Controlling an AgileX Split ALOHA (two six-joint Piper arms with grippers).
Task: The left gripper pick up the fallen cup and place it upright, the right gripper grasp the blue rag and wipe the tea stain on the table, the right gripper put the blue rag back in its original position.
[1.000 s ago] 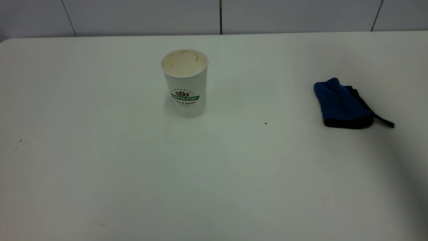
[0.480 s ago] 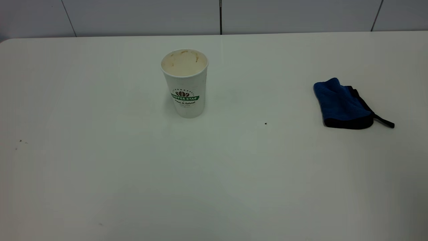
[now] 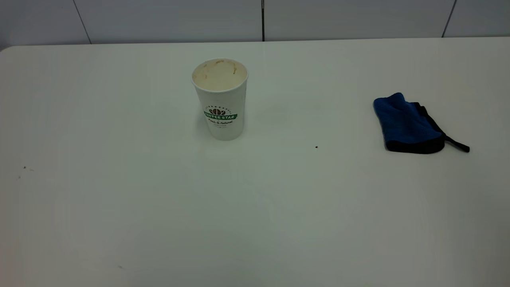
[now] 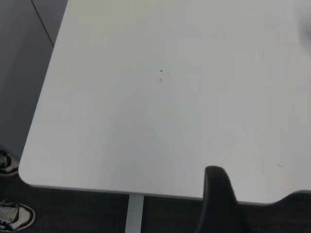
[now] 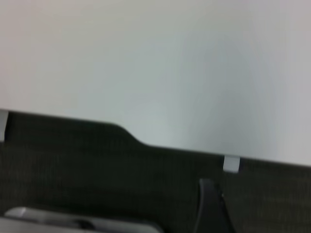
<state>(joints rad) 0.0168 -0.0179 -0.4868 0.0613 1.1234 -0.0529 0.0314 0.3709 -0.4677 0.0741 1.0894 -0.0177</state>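
The white cup (image 3: pixel 220 99) with the green logo stands upright on the table (image 3: pixel 255 215), left of the middle and toward the back. The blue rag (image 3: pixel 406 123) lies folded at the right, its black loop tail pointing right. No tea stain shows on the table. Neither arm is in the exterior view. My left gripper (image 4: pixel 216 196) hangs over the table's near left corner (image 4: pixel 121 121), off the surface. My right gripper (image 5: pixel 210 206) is beyond the table's edge (image 5: pixel 146 73), over dark floor. Neither holds anything that I can see.
A tiny black speck (image 3: pixel 316 147) sits between cup and rag. A few small specks (image 3: pixel 24 168) mark the left side and also show in the left wrist view (image 4: pixel 161 71). A tiled wall runs behind the table. Shoes (image 4: pixel 12 216) stand on the floor by the corner.
A dark shadow over the table's front right corner has faded away. The cup and the rag have not moved.
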